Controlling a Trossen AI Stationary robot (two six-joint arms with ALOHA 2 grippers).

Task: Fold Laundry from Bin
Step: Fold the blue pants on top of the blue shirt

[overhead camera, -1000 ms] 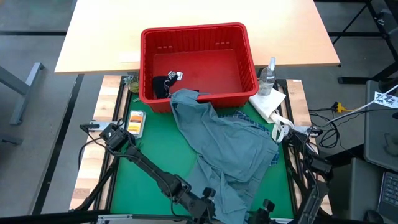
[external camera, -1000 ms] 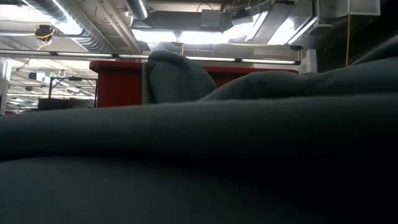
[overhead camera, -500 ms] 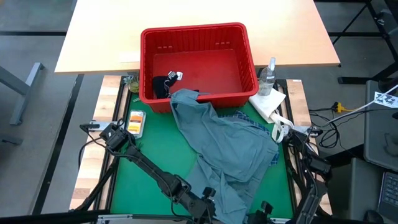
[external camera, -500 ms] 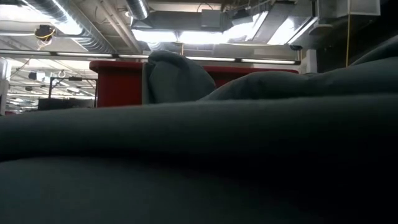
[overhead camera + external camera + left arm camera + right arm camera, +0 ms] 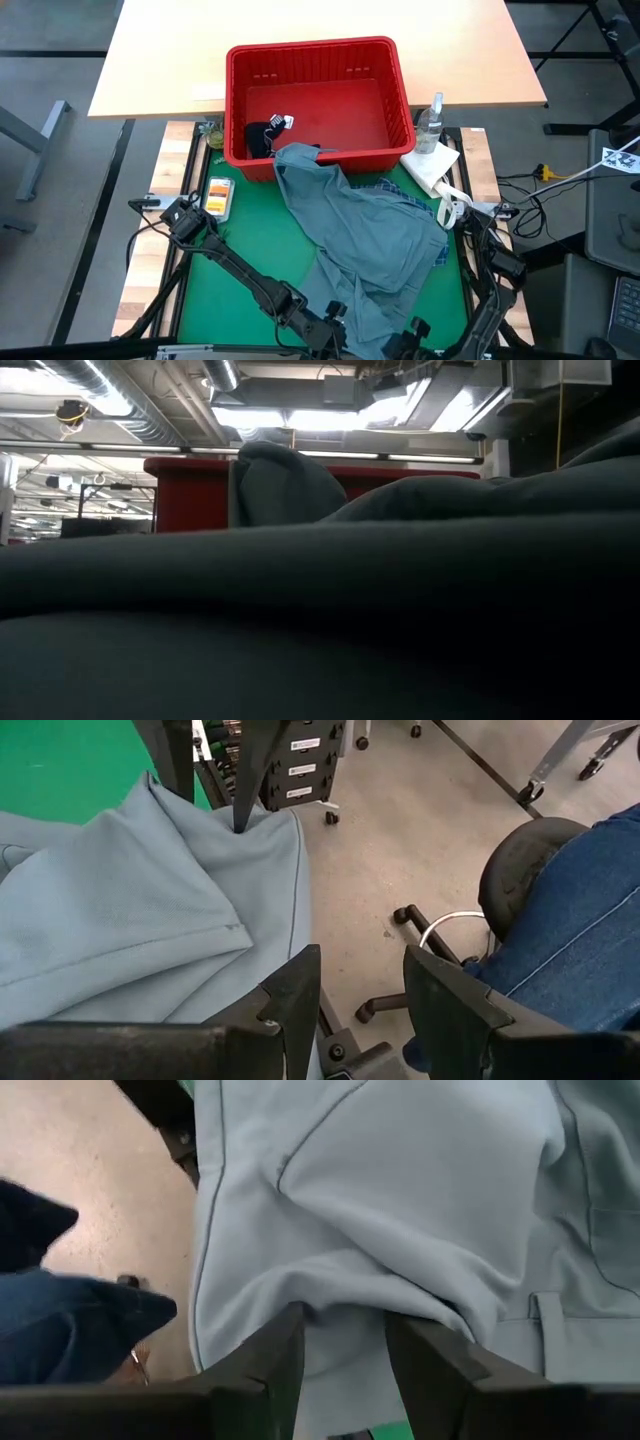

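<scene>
While one large grey-blue garment (image 5: 365, 235) sprawls from the front rim of the single red bin (image 5: 318, 62) down across the green mat (image 5: 245, 235) to the table's near edge, both arms work at that near edge. Three garments can be counted from above: the grey-blue one, a blue-white plaid shirt (image 5: 400, 190) showing only as slivers beneath it, and a dark navy item (image 5: 262, 137) lying inside the bin at its front left corner, with a small white tag beside it.

The left gripper (image 5: 362, 1000) hangs past the table edge with its two fingers spread and nothing between them, the grey-blue cloth just beside one finger (image 5: 295, 995). The right gripper (image 5: 345, 1342) has its two fingers parted around a bunched fold of the same cloth; whether the fingers actually pinch it cannot be told.

Beside the bin's right wall stand one clear spray bottle (image 5: 431, 122) and a white paper towel (image 5: 432, 166); one small orange-and-white packet (image 5: 218, 196) lies on the mat's left side. In the low view, grey cloth (image 5: 320, 620) fills most of the frame and blocks the table, with the bin's red wall (image 5: 190, 495) showing behind. A person's denim-clad leg (image 5: 590, 910) and an office chair base (image 5: 420, 935) are visible on the floor beyond the table.
</scene>
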